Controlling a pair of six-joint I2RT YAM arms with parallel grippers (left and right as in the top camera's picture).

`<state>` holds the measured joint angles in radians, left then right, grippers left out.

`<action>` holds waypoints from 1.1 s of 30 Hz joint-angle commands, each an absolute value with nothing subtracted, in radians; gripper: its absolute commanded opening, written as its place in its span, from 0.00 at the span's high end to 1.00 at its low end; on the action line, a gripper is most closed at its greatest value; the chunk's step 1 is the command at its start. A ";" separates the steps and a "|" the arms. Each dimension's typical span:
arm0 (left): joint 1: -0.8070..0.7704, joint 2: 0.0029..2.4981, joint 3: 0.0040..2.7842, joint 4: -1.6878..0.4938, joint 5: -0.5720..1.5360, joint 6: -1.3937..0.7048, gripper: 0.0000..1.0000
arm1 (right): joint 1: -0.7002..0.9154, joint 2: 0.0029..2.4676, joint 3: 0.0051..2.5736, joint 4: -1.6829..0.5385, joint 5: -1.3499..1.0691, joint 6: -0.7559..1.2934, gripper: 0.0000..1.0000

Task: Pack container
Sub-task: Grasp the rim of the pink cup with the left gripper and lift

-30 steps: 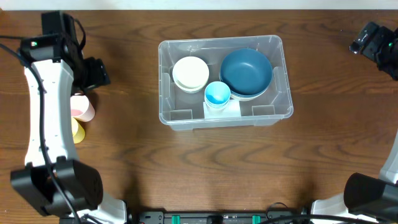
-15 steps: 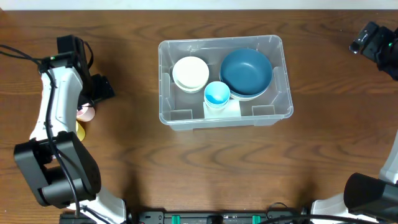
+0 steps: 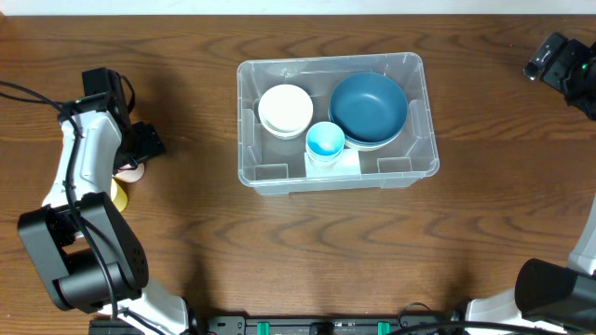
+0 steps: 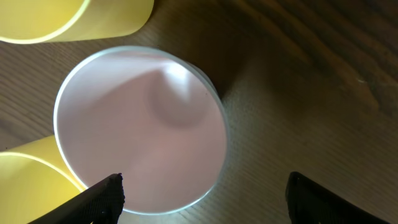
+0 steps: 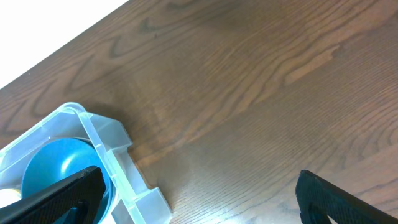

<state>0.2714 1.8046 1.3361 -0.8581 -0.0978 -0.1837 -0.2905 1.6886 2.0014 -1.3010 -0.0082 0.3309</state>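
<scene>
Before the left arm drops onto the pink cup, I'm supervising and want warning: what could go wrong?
The pink cup stands close beside two yellow cups; the open left gripper could knock one over. The container is already crowded with the white bowl, blue bowl and blue cup, so the pink cup may land on a rim and tip.

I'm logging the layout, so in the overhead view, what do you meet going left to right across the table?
left tool → container left wall → cream bowl → light blue cup → dark blue bowl → right tool
</scene>
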 commanded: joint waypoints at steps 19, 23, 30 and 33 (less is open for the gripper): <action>0.274 1.812 1.327 -0.793 -0.117 -0.128 0.25 | -0.289 1.687 2.000 -1.302 -0.008 0.344 0.01; 0.274 1.831 1.325 -0.790 -0.117 -0.128 0.29 | -0.289 1.687 2.000 -1.302 -0.008 0.344 0.01; 0.274 1.924 1.325 -0.791 -0.117 -0.128 0.31 | -0.289 1.687 2.000 -1.302 -0.008 0.344 0.01; 0.274 1.948 1.325 -0.791 -0.117 -0.128 0.47 | -0.289 1.687 2.000 -1.302 -0.008 0.344 0.01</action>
<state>0.2714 1.9274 1.3350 -0.7876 -0.1051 -0.1383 -0.2905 1.6886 2.0014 -1.3014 -0.0082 0.3309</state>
